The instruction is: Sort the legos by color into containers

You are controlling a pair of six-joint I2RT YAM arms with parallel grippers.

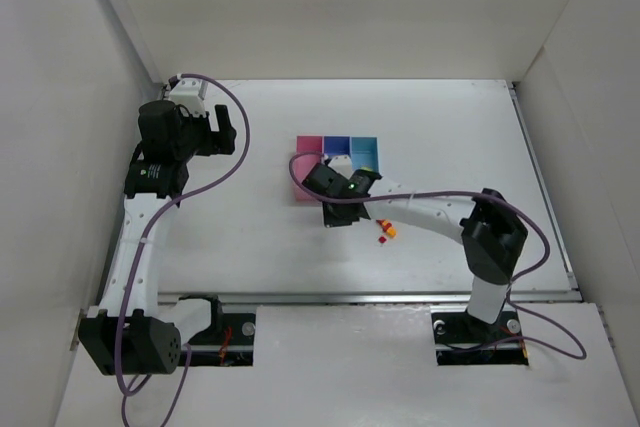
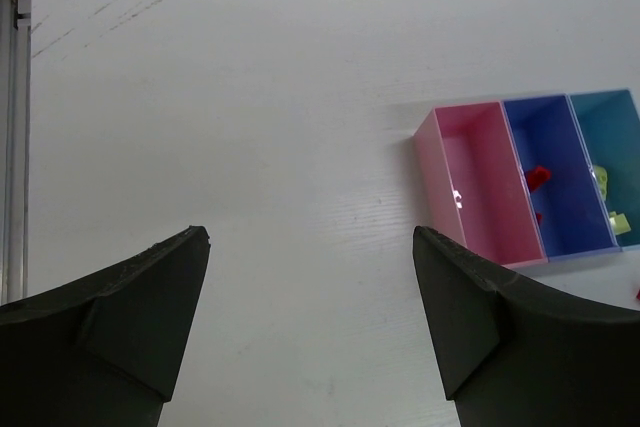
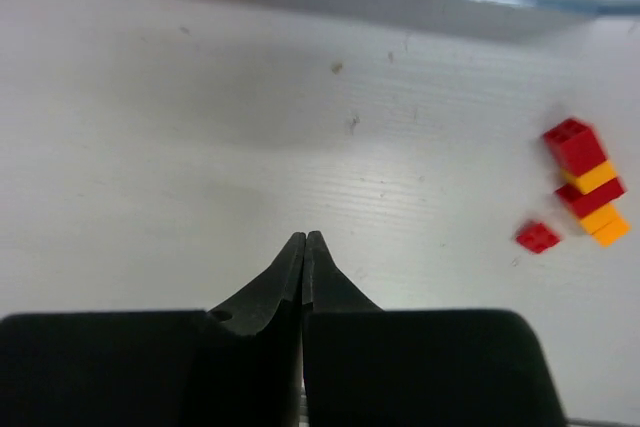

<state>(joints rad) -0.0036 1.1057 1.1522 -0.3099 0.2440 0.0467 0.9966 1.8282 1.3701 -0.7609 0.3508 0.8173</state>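
Three joined bins stand mid-table: pink (image 1: 308,147), medium blue (image 1: 337,145), light blue (image 1: 365,150). In the left wrist view a red lego (image 2: 538,177) lies in the medium blue bin (image 2: 560,137) and a yellow-green lego (image 2: 615,219) in the light blue bin (image 2: 605,117); the pink bin (image 2: 470,177) holds no lego. A stack of red and orange-yellow legos (image 3: 585,182) and a loose red lego (image 3: 537,236) lie on the table right of my right gripper (image 3: 303,235), which is shut and empty, just in front of the bins (image 1: 335,215). My left gripper (image 2: 310,247) (image 1: 228,132) is open and empty, far left of the bins.
White walls enclose the white table (image 1: 450,137) on the left, back and right. A metal rail (image 1: 370,297) runs along the near edge. The right arm's white link (image 1: 420,209) and purple cable cross the table right of the legos (image 1: 386,230).
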